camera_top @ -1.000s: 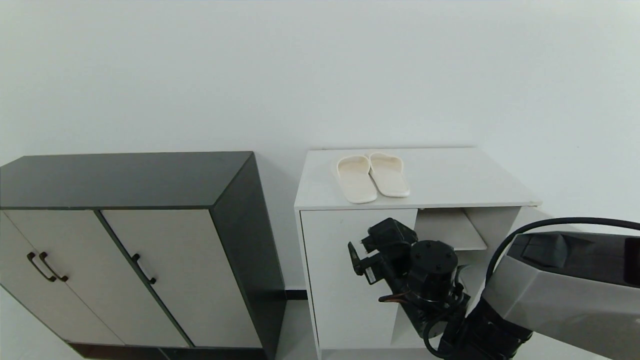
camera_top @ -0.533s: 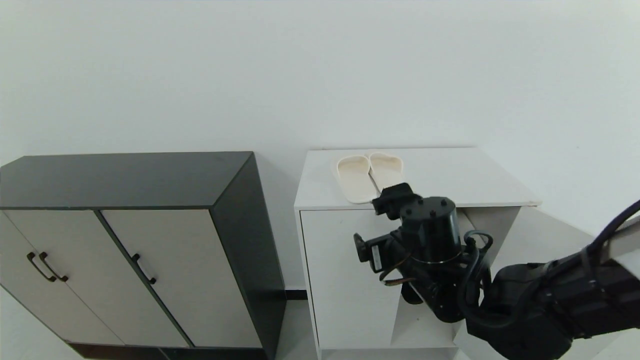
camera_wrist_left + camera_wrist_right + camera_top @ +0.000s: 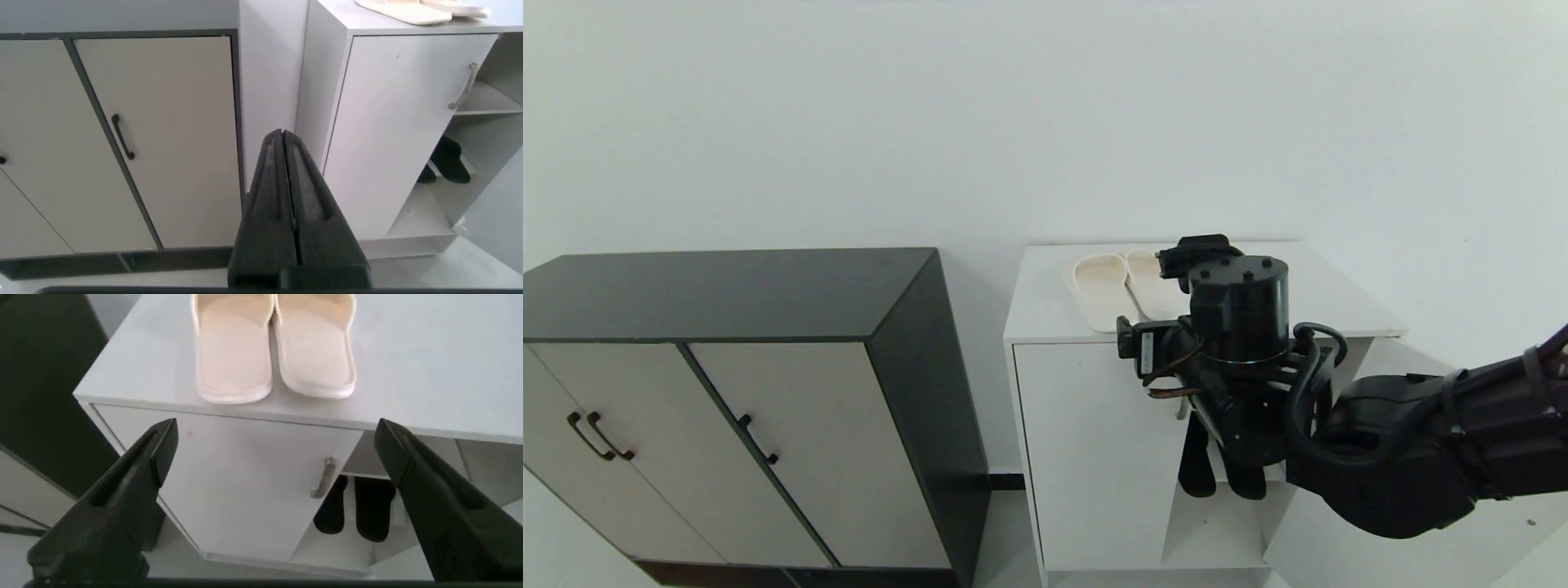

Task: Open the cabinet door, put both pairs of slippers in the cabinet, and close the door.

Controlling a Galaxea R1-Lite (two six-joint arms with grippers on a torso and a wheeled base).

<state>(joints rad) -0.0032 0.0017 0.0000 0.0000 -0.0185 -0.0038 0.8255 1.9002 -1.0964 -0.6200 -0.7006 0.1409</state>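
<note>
A cream pair of slippers lies on top of the white cabinet. A black pair of slippers stands on the bottom shelf of its open right half. My right gripper hovers in front of the cabinet's top edge, open wide and holding nothing, with the cream slippers just beyond it and the black slippers below. The right arm hides part of the opening. My left gripper hangs low, away from the cabinets, with its fingers pressed together on nothing.
The white cabinet's left door is closed, with its handle at the edge. A black cabinet with closed pale doors stands close to the left. A bare wall is behind both.
My right arm has risen from in front of the lower compartment to the level of the cabinet top. The black slippers on the bottom shelf have come into sight.
</note>
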